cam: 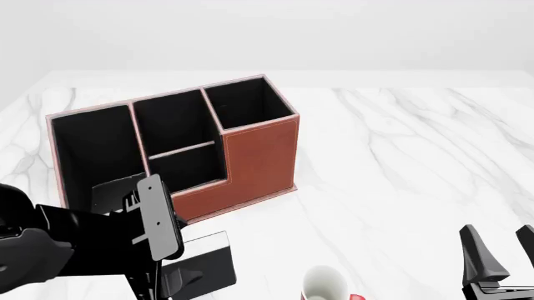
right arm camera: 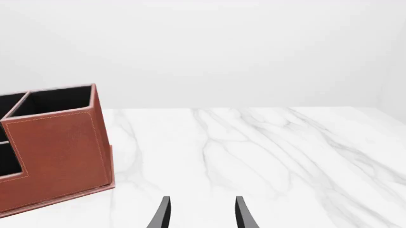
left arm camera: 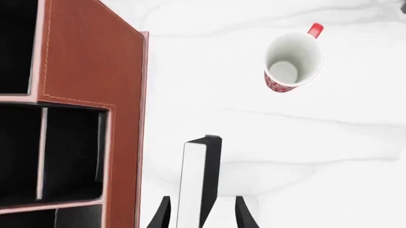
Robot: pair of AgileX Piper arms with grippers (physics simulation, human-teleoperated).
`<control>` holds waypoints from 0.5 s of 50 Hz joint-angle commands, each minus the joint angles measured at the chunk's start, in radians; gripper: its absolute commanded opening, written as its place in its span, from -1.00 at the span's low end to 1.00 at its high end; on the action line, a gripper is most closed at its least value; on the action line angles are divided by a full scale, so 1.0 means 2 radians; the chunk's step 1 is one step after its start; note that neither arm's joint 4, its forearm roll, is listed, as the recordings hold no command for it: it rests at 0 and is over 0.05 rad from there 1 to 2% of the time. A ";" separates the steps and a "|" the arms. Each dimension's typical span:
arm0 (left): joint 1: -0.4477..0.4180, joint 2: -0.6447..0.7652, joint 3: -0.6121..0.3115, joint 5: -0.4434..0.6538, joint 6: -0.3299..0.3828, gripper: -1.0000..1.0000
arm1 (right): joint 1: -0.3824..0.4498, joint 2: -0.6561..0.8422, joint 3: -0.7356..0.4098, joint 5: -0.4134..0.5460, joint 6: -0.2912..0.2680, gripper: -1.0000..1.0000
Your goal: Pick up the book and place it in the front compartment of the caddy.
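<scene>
White marble desk [cam: 401, 162] all round, with the caddy [cam: 259, 156] as our landmark. We've got the book [left arm camera: 198, 180] on edge under the open left hand [left arm camera: 201, 213], standing on the desk just beside the caddy's near side, probably so it can slide upright into the low front compartment [cam: 187, 165]. Right hand [right arm camera: 201, 213] hangs released, well off from the caddy. Mug [left arm camera: 292, 59] sits farther out.

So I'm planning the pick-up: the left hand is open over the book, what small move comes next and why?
Probably lower the left gripper around the book and close on it. The book stands on edge between the open left fingers beside the caddy's outer wall, not over the low front compartment, with the mug out of the path.
</scene>
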 commanded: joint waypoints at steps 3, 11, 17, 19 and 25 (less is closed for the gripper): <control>0.012 0.000 0.012 -0.011 0.004 1.00 | 0.000 -0.001 0.000 0.000 -0.001 1.00; 0.014 0.002 0.020 -0.020 0.003 1.00 | 0.000 -0.001 0.000 0.000 -0.001 1.00; 0.017 0.003 0.022 -0.023 0.003 1.00 | 0.000 -0.001 0.000 0.000 -0.001 1.00; 0.019 0.004 0.026 -0.026 0.005 1.00 | 0.000 -0.001 0.000 0.000 -0.001 1.00; 0.025 0.007 0.029 -0.033 0.008 1.00 | 0.000 -0.001 0.000 0.000 -0.001 1.00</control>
